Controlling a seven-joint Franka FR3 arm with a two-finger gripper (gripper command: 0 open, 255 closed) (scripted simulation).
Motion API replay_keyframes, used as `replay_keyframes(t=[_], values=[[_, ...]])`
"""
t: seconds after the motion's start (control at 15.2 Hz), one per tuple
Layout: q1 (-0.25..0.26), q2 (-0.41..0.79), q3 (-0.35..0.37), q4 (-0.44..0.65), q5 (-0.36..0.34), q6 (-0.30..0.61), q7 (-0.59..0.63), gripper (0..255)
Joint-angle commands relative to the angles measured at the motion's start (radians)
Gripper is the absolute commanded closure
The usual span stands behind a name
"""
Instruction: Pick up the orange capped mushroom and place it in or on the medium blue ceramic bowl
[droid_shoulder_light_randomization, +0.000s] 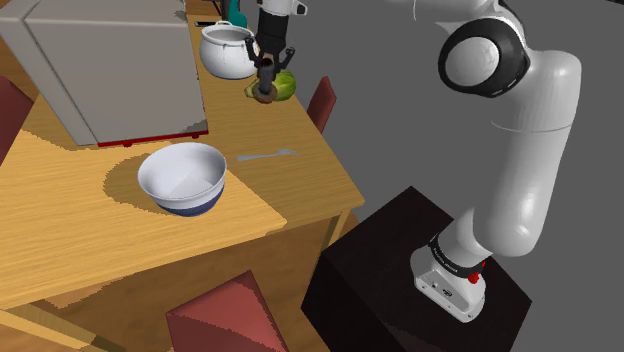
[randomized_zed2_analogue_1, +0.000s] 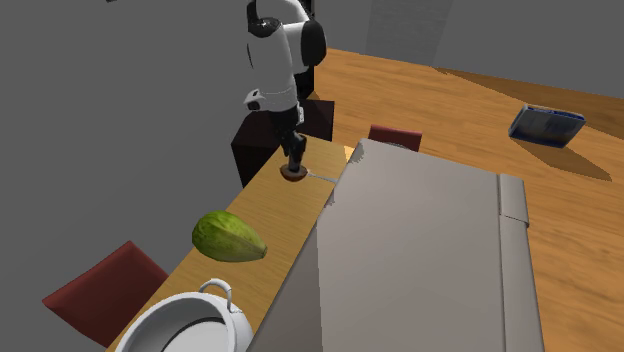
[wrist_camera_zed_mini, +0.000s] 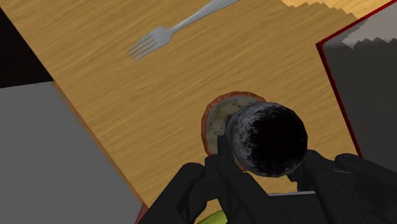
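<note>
The mushroom (droid_shoulder_light_randomization: 264, 95) has a brown-orange cap rim and a dark stem end. It is held above the wooden table (droid_shoulder_light_randomization: 80, 220), between the fork and a green fruit (droid_shoulder_light_randomization: 287, 85). My gripper (droid_shoulder_light_randomization: 267, 80) reaches down onto it from above. In the wrist view both black fingers clasp the mushroom (wrist_camera_zed_mini: 219, 118) at the gripper (wrist_camera_zed_mini: 267, 162). In the second exterior view the mushroom (randomized_zed2_analogue_1: 294, 174) hangs under the gripper (randomized_zed2_analogue_1: 295, 163), at or just above the tabletop. The bowl (droid_shoulder_light_randomization: 195, 206), white inside and blue outside, stands empty nearer the stand, well apart from the gripper.
A large grey box (droid_shoulder_light_randomization: 110, 60) covers the table's far side beside the bowl. A white pot (droid_shoulder_light_randomization: 228, 48) stands behind the fruit. A fork (droid_shoulder_light_randomization: 268, 155) lies between mushroom and bowl. Red chairs (droid_shoulder_light_randomization: 322, 100) (droid_shoulder_light_randomization: 230, 315) flank the table edges.
</note>
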Motion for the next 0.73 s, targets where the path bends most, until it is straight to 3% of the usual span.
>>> replay_keyframes(t=[0.0,0.66], values=[[0.031,-0.015,0.010,-0.024,-0.006,0.015,0.040,255],[0.182,-0.058,0.064,-0.089,-0.037,0.058,0.243,255]])
